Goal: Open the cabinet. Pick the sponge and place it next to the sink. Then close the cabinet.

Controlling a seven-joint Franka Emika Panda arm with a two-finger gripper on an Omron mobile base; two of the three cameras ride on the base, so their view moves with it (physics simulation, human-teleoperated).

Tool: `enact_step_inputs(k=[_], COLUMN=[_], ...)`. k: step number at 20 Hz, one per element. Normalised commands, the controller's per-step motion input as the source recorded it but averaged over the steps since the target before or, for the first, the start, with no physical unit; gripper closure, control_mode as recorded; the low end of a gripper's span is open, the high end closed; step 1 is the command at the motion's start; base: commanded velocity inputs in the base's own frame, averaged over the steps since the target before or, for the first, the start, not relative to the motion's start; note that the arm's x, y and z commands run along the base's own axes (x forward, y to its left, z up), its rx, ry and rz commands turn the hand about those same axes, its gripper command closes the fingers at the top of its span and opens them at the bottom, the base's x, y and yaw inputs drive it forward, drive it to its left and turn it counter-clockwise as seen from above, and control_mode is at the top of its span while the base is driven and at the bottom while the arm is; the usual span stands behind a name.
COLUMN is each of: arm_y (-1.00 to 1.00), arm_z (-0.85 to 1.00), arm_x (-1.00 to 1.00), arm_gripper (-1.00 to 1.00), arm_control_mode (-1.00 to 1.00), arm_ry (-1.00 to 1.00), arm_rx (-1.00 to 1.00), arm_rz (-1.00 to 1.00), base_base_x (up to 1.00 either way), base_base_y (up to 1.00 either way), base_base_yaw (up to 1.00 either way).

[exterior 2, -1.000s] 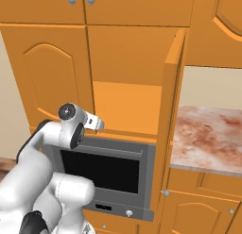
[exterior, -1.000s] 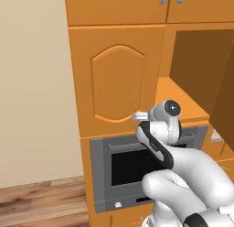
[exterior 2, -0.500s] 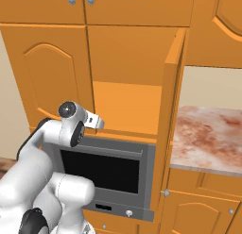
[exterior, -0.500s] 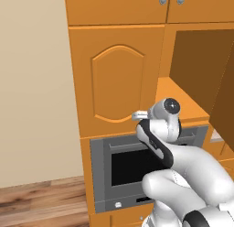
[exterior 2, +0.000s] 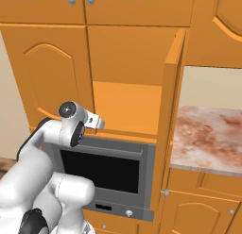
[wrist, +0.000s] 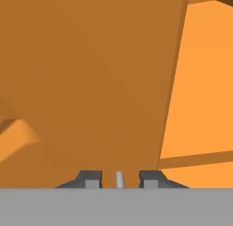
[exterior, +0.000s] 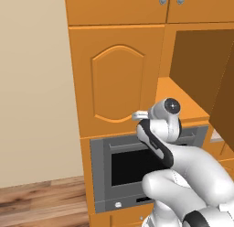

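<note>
The fingers [wrist: 119, 179] are now open around the left orange arched cabinet door's [exterior: 116, 79] small silver knob [wrist: 119, 179]; the jaws can be closed.

One cabinet [exterior 2: 127, 77] with two tall doors: one shut door [exterior: 116, 79] and one open door [exterior 2: 171, 110] swung edge-on. One orange shelf [exterior 2: 125, 110] lies bare inside. Above sit two shorter doors, each with one round silver knob [exterior 2: 72, 0] (two knobs together). One grey oven [exterior 2: 106, 169] sits below, one marbled counter [exterior 2: 208, 138] to its right. In the hand view, one small silver knob [wrist: 119, 178] stands between the jaws, with one dark fingertip [wrist: 91, 179] on each side.
</note>
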Motion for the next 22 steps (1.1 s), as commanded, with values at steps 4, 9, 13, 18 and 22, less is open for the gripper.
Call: enact_step_inputs(k=[4,9,13,18,22], arm_y=[0.00,0.02,0.08,0.08,0.15], arm_z=[0.00,0.00,0.00,0.00,0.00], arm_x=[-0.32,-0.45,-0.43,-0.47,-0.60], arm_gripper=[1.00,1.00,1.00,1.00,1.00], arm_control_mode=[-1.00,-1.00,-1.00,-1.00,-1.00], arm_ry=[0.00,0.00,0.00,0.00,0.00], arm_rx=[0.00,0.00,0.00,0.00,0.00], arm_rz=[0.00,0.00,0.00,0.00,0.00], base_base_x=[0.00,0.00,0.00,0.00,0.00], base_base_y=[0.00,0.00,0.00,0.00,0.00], base_base_yaw=[0.00,0.00,0.00,0.00,0.00])
